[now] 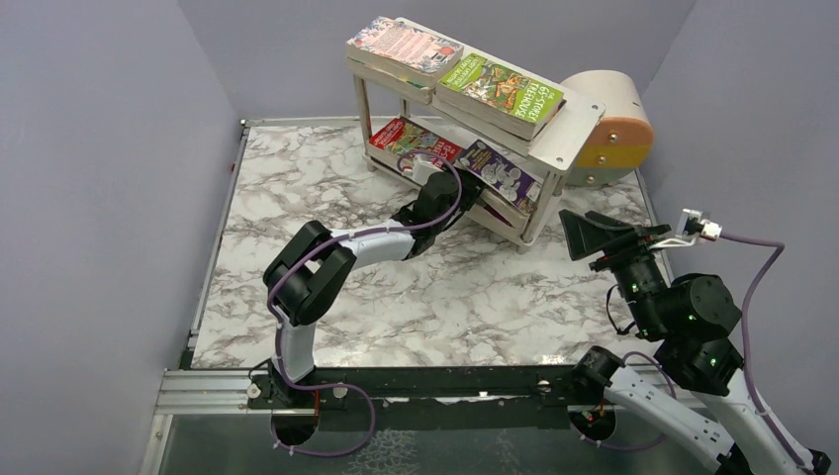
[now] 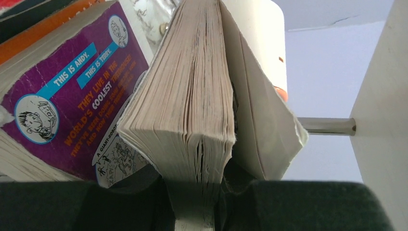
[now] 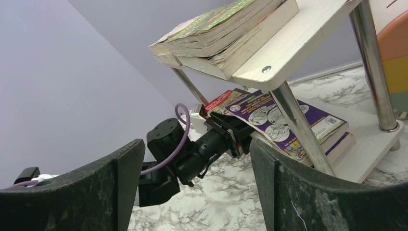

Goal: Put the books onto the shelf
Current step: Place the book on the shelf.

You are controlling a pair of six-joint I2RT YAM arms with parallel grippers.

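Marble-patterned worktop [image 1: 475,297] fills the overhead view, with the shelf [image 1: 579,134] at twelve o'clock. A green-topped stack [image 1: 500,89] lies on its upper tier and the purple book [image 1: 505,176] on the lower one. The left hand [image 1: 465,203] reaches in at the lower tier, but its grip is hidden from up here. The right hand [image 1: 605,237] hangs at three o'clock, jaws spread and empty.

Left wrist camera shows what the overhead cannot. That hand is clamped on the held book [image 2: 192,96] by a thin edge, with the pages fanned and one cover [image 2: 260,110] flapping loose toward three o'clock. The purple book sits just beside it at nine. I reckon the loose cover could snag the shelf leg [image 2: 327,126] or fold under. So shallow a pinch may also let the book twist free.

Right wrist camera alone gives the side-on look. The gap under the upper tier looks low, so the left wrist could knock it and jolt the green-topped stack.
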